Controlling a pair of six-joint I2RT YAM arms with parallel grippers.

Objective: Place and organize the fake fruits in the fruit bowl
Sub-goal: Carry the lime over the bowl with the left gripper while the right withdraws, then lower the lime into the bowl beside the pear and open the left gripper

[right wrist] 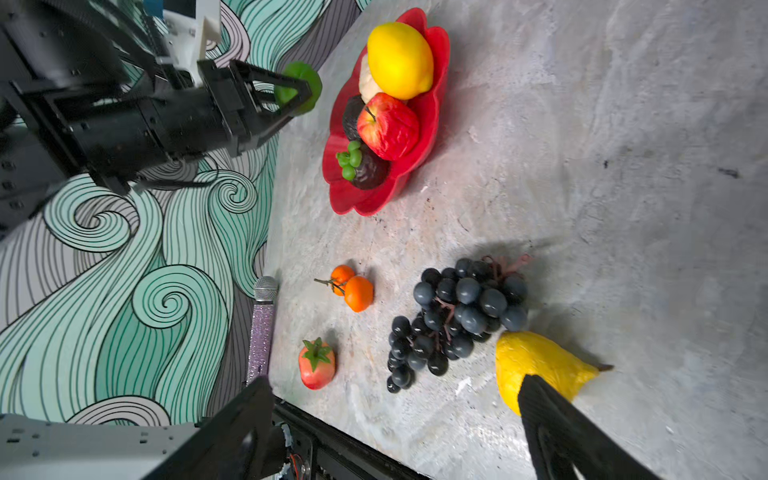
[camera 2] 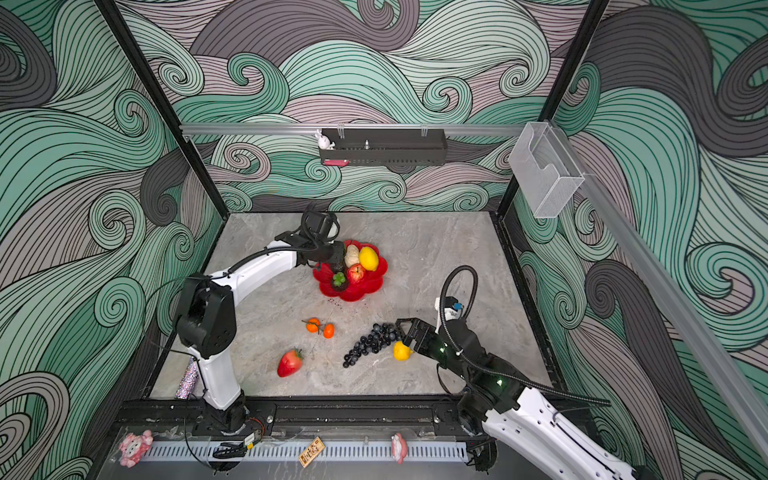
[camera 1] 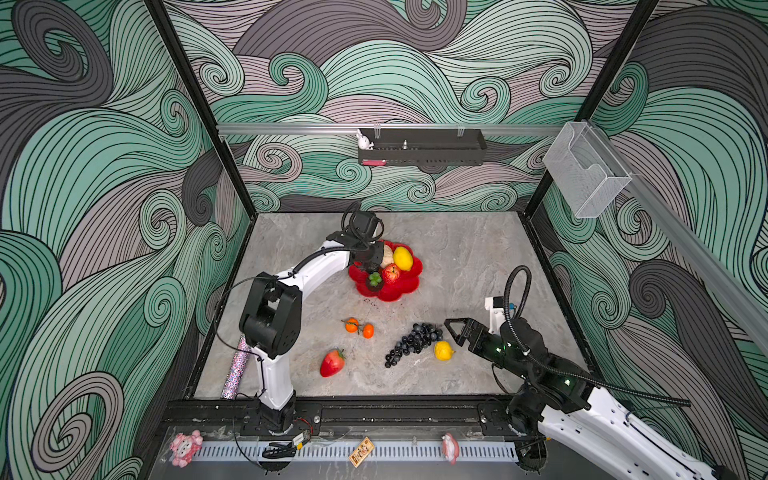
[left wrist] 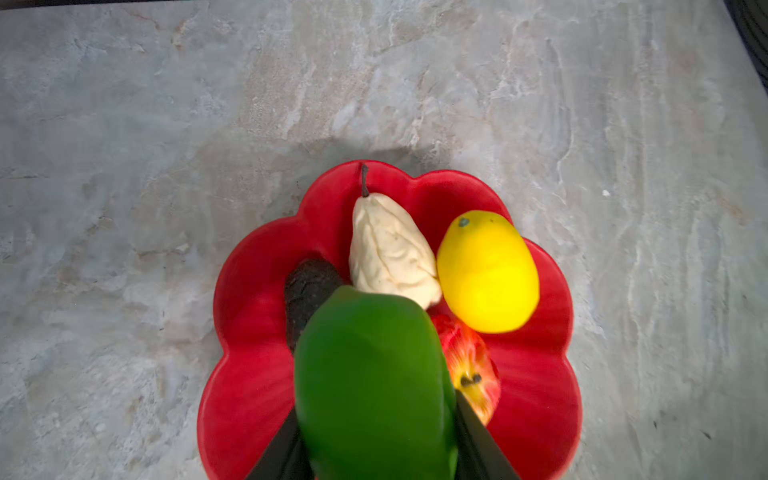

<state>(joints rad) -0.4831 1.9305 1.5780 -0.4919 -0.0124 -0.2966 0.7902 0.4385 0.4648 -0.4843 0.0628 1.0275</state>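
One green plastic lime (left wrist: pixel 370 374), clamped by the left gripper (right wrist: pixel 297 89), could be rolled off the crowded red scalloped bowl (camera 1: pixel 401 291). The right gripper (camera 1: pixel 453 332) is spread wide.

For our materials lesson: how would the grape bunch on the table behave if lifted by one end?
The grape bunch is many beads on thin stems, so it would probably droop and swing, not stay stiff. Its glossy grapes may slip from a grip; lying flat, it seems unlikely to roll.
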